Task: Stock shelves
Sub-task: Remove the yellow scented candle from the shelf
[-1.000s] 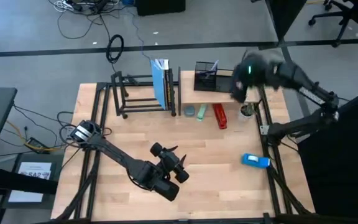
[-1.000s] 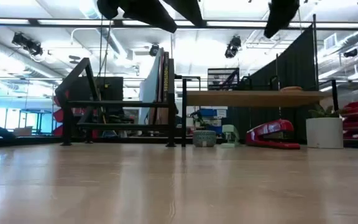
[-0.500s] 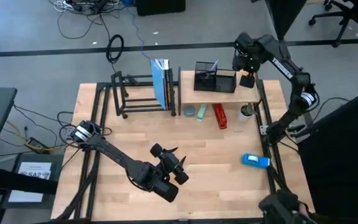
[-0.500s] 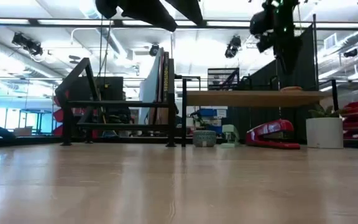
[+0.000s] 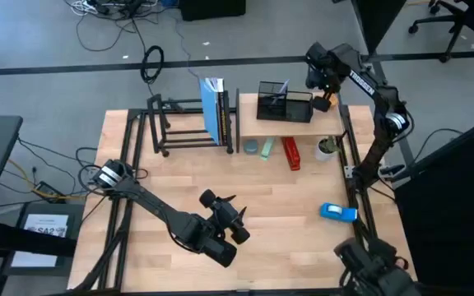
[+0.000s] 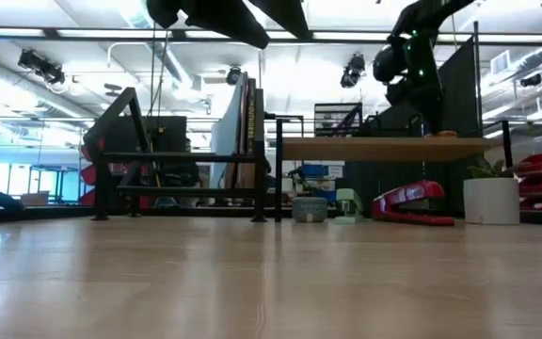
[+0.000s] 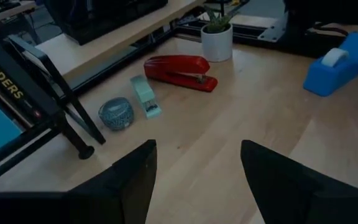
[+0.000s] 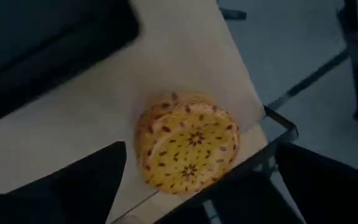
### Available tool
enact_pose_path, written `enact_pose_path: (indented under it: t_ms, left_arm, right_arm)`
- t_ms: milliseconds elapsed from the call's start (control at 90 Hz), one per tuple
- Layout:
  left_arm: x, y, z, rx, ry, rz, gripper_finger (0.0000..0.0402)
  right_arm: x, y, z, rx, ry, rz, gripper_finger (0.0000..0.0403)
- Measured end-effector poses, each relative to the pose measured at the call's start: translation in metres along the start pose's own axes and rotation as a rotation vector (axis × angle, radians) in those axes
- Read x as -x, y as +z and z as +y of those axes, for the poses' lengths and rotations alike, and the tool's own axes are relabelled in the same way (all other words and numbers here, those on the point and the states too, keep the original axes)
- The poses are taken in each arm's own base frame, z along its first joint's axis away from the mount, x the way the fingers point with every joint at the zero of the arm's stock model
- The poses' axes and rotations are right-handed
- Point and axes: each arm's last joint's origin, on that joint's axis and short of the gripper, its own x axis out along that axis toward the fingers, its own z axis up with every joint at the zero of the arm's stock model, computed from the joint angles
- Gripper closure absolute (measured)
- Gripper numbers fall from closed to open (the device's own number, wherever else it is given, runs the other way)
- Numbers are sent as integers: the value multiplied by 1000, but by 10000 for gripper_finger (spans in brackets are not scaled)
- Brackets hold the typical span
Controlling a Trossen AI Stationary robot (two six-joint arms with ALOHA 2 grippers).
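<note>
Over the last second our right pincer (image 5: 326,89) has swung back over the far right corner of the light wood-board shelf (image 5: 249,127), fingers spread above a small yellow patterned tin (image 8: 188,147) resting there, apparently just stocked. Our left pincer (image 7: 194,180) hangs spread over the desk (image 5: 286,205). The black metal-tube rack (image 5: 179,123) stands beside. The space under the shelf is in view.

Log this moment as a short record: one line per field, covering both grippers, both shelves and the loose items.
left gripper: open, over the table's front middle
right gripper: open, above the yellow patterned tin
wood-board shelf: holds the tin near its corner and a mesh organizer
black rack: holds upright books
loose on table: red stapler, tape dispenser, small plant pot
</note>
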Motion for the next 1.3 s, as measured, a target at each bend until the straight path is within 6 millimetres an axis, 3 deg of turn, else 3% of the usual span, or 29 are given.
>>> enact_pose_path:
  t_ms: [422, 667, 811, 1089, 1300]
  left_arm:
    - [0, 0, -1, 4, -14, 13, 188]
    - [0, 0, -1, 12, -22, 16, 188]
    - [0, 0, -1, 12, -22, 16, 188]
    - [0, 0, -1, 13, -22, 16, 188]
    - [0, 0, -2, 14, -22, 15, 188]
  right_arm:
    - [-23, 6, -1, -58, 132, 14, 41]
    - [-34, 2, 4, -48, 162, 55, 90]
    - [-34, 2, 4, -46, 156, 54, 140]
    - [-29, -1, 4, -52, 136, 50, 140]
    - [-6, -7, -5, -141, 39, 73, 140]
